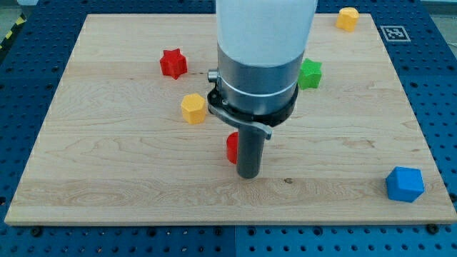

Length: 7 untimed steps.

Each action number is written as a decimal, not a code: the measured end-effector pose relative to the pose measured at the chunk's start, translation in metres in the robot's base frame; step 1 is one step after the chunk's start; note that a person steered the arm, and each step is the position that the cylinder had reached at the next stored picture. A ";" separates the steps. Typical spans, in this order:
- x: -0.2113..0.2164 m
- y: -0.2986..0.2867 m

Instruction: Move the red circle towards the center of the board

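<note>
Red circle (231, 148): mostly hidden behind the rod; only a narrow red sliver seen, so round outline not confirmed.
Red circle, place: pressed against the view's left side of the rod, just above my tip, near the middle of the board (107, 178).
My tip (249, 175): lower end of a straight dark rod, down at the board surface, below a wide grey and white arm housing.
Tip state: no jaws or fingers, nothing to open or close; nothing held; appeared to touch the red circle on its left flank, though actual contact could not be told for certain.
Yellow block (193, 108): up and to the view's left of the tip, near, apart from the red circle.
Red star block (173, 63): farther up and left of the tip, well apart.
Green block (310, 73): up and to the view's right of the tip, partly covered by the arm housing.
Second yellow block (347, 18): far up and right, at the board's top edge.
Blue block (405, 184): well to the view's right of the tip, close to the board's lower right corner.
</note>
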State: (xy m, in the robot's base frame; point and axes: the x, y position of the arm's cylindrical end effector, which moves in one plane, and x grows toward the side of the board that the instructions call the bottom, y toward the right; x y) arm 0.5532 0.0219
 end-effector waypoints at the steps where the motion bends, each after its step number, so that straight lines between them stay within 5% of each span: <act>1: 0.004 -0.009; 2: 0.007 -0.037; 5: -0.010 0.031; 7: 0.013 0.000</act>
State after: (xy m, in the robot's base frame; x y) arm 0.5664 0.0221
